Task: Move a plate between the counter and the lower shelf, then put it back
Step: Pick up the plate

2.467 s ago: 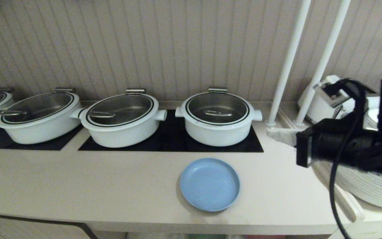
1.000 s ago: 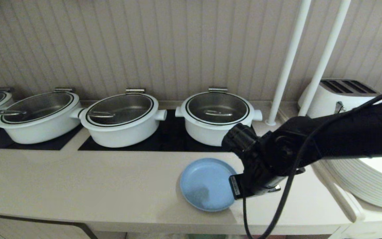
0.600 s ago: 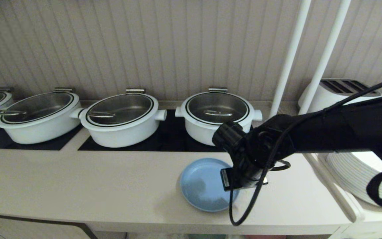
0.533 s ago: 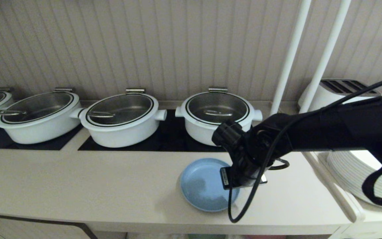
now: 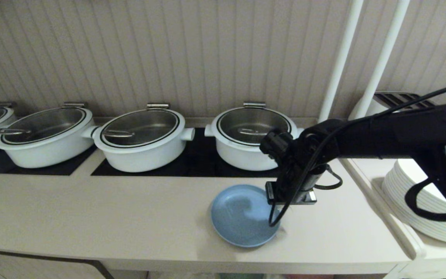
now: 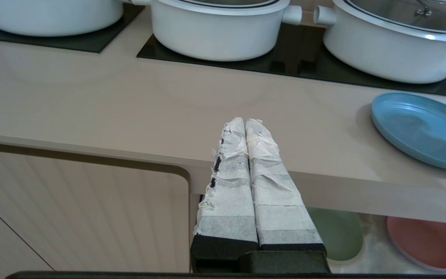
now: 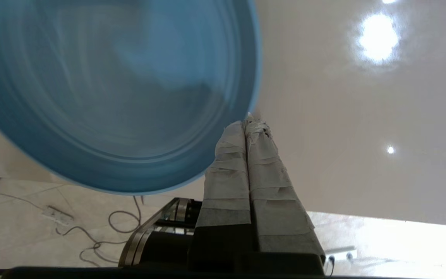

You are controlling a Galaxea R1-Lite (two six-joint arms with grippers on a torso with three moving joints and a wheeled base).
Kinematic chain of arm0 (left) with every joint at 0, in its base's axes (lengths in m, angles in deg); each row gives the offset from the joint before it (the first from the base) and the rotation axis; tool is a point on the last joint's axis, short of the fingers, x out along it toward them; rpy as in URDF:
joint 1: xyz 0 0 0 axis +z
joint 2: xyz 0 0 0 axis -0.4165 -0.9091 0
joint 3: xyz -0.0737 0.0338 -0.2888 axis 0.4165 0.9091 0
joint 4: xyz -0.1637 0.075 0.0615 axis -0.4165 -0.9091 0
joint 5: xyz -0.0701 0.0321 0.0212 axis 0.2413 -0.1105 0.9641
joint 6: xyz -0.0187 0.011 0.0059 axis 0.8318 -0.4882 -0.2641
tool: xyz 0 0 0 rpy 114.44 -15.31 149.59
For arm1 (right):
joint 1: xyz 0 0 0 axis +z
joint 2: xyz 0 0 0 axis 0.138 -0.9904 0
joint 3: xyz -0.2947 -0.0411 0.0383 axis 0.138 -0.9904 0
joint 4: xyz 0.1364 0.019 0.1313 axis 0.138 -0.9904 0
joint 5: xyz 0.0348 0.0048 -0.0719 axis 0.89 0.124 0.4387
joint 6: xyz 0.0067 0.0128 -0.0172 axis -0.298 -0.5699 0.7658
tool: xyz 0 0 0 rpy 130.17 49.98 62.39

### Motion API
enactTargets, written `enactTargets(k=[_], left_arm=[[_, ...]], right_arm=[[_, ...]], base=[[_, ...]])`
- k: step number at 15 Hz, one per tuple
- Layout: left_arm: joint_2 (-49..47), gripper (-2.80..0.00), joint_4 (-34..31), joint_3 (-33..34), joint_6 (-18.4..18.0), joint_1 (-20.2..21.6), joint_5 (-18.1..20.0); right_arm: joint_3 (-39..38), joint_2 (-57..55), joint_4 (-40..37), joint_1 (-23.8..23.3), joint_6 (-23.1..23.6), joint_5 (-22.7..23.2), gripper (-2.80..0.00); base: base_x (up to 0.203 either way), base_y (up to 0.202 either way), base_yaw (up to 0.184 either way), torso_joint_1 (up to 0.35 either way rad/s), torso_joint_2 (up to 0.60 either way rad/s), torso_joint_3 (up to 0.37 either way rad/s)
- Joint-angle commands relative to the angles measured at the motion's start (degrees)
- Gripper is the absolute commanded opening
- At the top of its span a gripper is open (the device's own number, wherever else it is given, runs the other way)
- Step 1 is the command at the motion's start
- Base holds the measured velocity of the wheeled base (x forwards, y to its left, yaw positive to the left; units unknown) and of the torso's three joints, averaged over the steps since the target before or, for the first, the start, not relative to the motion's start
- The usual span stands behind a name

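The plate (image 5: 242, 217), small, round, matte light blue with a low raised rim, lay flat on the counter (image 5: 91, 221), near its front edge and in front of the rightmost pot (image 5: 252, 137). The counter was a smooth beige worktop with a thick rounded front edge and black glass cooktop panels (image 5: 192, 164) set flush into it. Three more white pots of the same kind stood in a row to the left, each rounded, with stub handles and a glass lid edged in a dark ring.

The right gripper (image 7: 249, 121) stood at the plate's right rim, its two fingers wrapped in creased white tape and pressed together, clenched on nothing. Their tips were at the rim's outer edge; contact could not be confirmed. The black right arm (image 5: 381, 135) reached in from the right with a looped cable hanging over the plate.

The left gripper (image 6: 245, 124), likewise tape-wrapped and clenched empty, was held before the counter's front edge, well apart from the plate. Below it the lower shelf (image 6: 374, 240), lined with wrinkled white cloth, held a green plate (image 6: 337, 232) and a pink plate (image 6: 424, 242). A stack of larger white plates (image 5: 424, 205) sat at far right.
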Motion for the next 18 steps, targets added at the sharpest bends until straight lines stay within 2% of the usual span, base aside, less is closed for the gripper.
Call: enactTargets(k=[1,3,8,9,18], left_arm=[[0.02,-2.8,0.02,0.02,0.06,0.0,-0.03],[0.02,-2.8,0.02,-0.02,0.06,0.0,-0.03],[0.02,-2.8,0.02,-0.06,0.06,0.0,-0.03],[0.02,-2.8,0.02,0.02,0.06,0.0,-0.03],[0.02,-2.8,0.02,0.02,0.06,0.0,-0.03]], right_arm=[[0.26,-0.52,-0.54,-0.72,-0.85,2.26,-2.8],[0.74,-0.74,-0.66,-0.93,-2.52,4.46,-2.8],[0.75,-1.18,-0.64,-0.93,-2.89,4.4,-2.8],[0.66,-1.26,-0.81,-0.93,-2.8,4.23,0.0],[0.13,-0.82,-3.02,-1.28,-2.1,3.69,0.0]], base=[[0.0,0.0,0.0,0.0,0.0,0.0],[0.0,0.0,0.0,0.0,0.0,0.0],[0.0,0.0,0.0,0.0,0.0,0.0],[0.0,0.0,0.0,0.0,0.0,0.0],[0.0,0.0,0.0,0.0,0.0,0.0]])
